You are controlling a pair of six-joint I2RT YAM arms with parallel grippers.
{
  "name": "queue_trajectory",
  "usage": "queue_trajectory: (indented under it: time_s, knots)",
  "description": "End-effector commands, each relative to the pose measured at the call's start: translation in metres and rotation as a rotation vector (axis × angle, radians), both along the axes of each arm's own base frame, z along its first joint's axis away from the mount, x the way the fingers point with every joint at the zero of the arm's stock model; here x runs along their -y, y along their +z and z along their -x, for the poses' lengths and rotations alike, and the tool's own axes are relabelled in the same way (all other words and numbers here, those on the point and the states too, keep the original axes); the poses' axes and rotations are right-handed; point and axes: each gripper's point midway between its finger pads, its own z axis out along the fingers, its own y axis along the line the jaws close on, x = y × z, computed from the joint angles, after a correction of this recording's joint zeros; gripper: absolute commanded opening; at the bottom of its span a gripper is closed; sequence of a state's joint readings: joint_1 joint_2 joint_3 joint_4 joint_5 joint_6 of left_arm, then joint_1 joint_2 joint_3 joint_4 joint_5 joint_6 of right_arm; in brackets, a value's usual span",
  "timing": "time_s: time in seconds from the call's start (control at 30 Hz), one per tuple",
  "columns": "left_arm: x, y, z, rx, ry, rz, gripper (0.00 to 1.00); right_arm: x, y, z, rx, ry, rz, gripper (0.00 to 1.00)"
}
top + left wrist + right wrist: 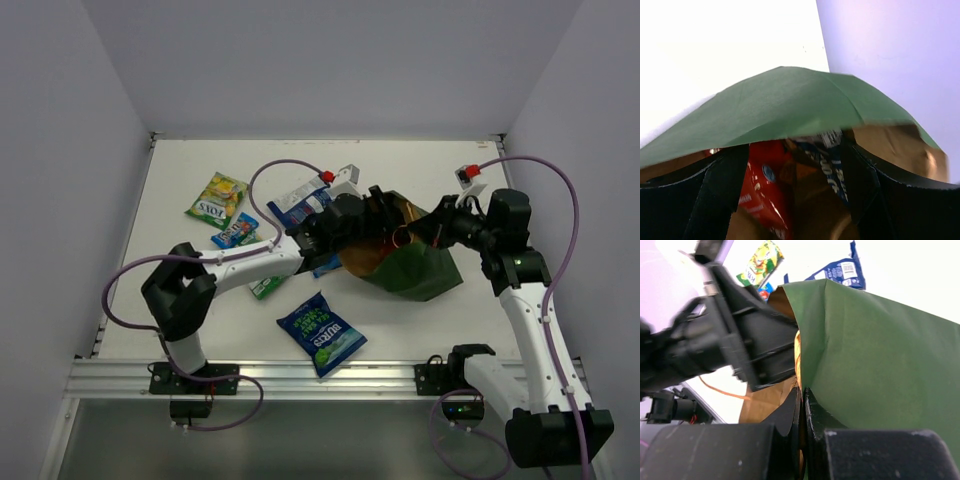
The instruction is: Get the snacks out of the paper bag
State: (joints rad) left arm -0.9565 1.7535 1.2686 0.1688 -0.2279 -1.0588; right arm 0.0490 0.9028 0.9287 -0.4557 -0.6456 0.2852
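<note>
The left claw (790,187) is open inside the bag (420,272), at 3 o'clock on the table (420,180), facing a red packet (764,192). The right claw (803,407) pinches the bag. We fear a hard pull tears it free.

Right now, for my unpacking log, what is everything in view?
paper bag: one, dark green, brown inside, right of centre.
crisp bag: one, dark blue, near table edge.
yellow-green packet: one, far left.
small bars: two, blue, one beside the yellow-green packet, one by the paper bag's left side.
blue-white packet: one, beyond the left arm.
green-white packet: one, partly under the left arm.
red packet: one, inside the paper bag.
dark blue packet: one, inside, beside the red packet.
table: one, white.
left gripper: open, in the bag's mouth.
right gripper: shut on the bag's edge.
</note>
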Motion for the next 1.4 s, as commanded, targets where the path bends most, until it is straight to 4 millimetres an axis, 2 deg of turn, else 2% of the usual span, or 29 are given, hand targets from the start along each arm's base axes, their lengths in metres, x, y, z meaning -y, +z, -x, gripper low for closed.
queue_trajectory:
  time_s: [0.0, 0.23, 0.4, 0.5, 0.53, 0.6, 0.63, 0.67, 0.73, 0.8, 0.83, 0.87, 0.97, 1.03, 1.13, 1.23, 1.27, 1.37]
  knots:
    - [0.009, 0.027, -0.019, 0.048, 0.049, 0.074, 0.79, -0.018, 0.025, 0.014, 0.044, 0.120, -0.066, 0.00]
    - [0.025, 0.016, -0.019, 0.027, 0.002, 0.068, 0.75, -0.023, 0.024, 0.016, 0.035, 0.162, -0.071, 0.00]
    - [0.029, 0.011, -0.022, 0.027, -0.003, 0.058, 0.63, -0.023, 0.025, 0.016, 0.037, 0.163, -0.068, 0.00]
    - [0.031, 0.004, -0.021, 0.020, -0.010, 0.044, 0.47, -0.022, 0.024, 0.014, 0.037, 0.150, -0.062, 0.00]
    - [0.029, 0.002, -0.022, 0.022, -0.008, 0.033, 0.36, -0.021, 0.025, 0.013, 0.040, 0.147, -0.058, 0.00]
    - [0.026, -0.002, -0.023, 0.019, -0.001, 0.012, 0.23, -0.018, 0.023, 0.011, 0.044, 0.121, -0.045, 0.00]
    - [0.024, -0.004, -0.023, 0.022, 0.000, -0.002, 0.09, -0.016, 0.022, 0.010, 0.040, 0.109, -0.039, 0.00]
    - [0.020, 0.001, -0.023, 0.031, 0.004, -0.002, 0.03, -0.014, 0.018, 0.008, 0.033, 0.093, -0.028, 0.00]
    - [0.009, -0.001, -0.024, 0.044, 0.012, -0.033, 0.00, -0.005, 0.011, 0.003, 0.015, 0.031, 0.001, 0.00]
    - [-0.005, 0.008, -0.025, 0.064, 0.026, -0.047, 0.00, 0.006, 0.003, -0.005, 0.002, -0.055, 0.033, 0.00]
    - [-0.014, 0.001, -0.023, 0.065, 0.025, -0.079, 0.00, 0.011, 0.000, -0.007, -0.005, -0.084, 0.042, 0.00]
    - [-0.023, 0.012, -0.022, 0.079, 0.031, -0.072, 0.00, 0.014, -0.004, -0.008, -0.022, -0.111, 0.045, 0.00]
    - [-0.043, 0.018, -0.018, 0.101, 0.021, -0.107, 0.00, 0.031, -0.013, -0.016, -0.055, -0.227, 0.070, 0.00]
    - [-0.050, 0.022, -0.012, 0.113, -0.013, -0.129, 0.00, 0.044, -0.019, -0.021, -0.073, -0.305, 0.098, 0.00]
    - [-0.054, 0.042, 0.003, 0.139, -0.082, -0.128, 0.00, 0.054, -0.025, -0.025, -0.090, -0.368, 0.124, 0.00]
    - [-0.058, 0.081, 0.018, 0.194, -0.138, -0.085, 0.00, 0.062, -0.034, -0.028, -0.119, -0.410, 0.150, 0.00]
    - [-0.061, 0.085, 0.022, 0.186, -0.145, -0.093, 0.00, 0.066, -0.037, -0.029, -0.128, -0.432, 0.162, 0.00]
    - [-0.073, 0.127, 0.026, 0.247, -0.158, -0.072, 0.00, 0.074, -0.050, -0.028, -0.180, -0.482, 0.179, 0.00]
